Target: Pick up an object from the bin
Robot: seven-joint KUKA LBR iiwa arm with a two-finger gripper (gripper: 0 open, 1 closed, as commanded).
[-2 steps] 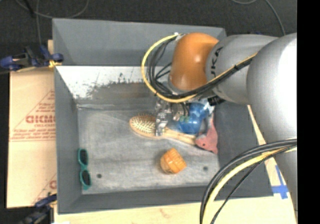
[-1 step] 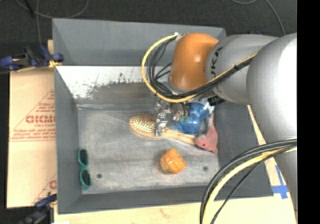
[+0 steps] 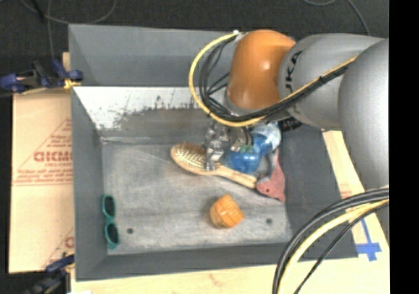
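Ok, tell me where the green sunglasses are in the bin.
In the camera view the green sunglasses lie in the lower-left corner of the bin, along its left wall, well to the left of the orange ridged lump.

Moderate, even light falls from above. The far wall of the bin (image 3: 131, 106) glares pale toward 11 o'clock, the orange wrist cover (image 3: 258, 67) carries a soft sheen, and the arm (image 3: 340, 83) shades the floor at 3 o'clock.

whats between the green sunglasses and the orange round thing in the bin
Nothing: in the camera view, the grey bin floor between the green sunglasses and the orange round thing is bare.
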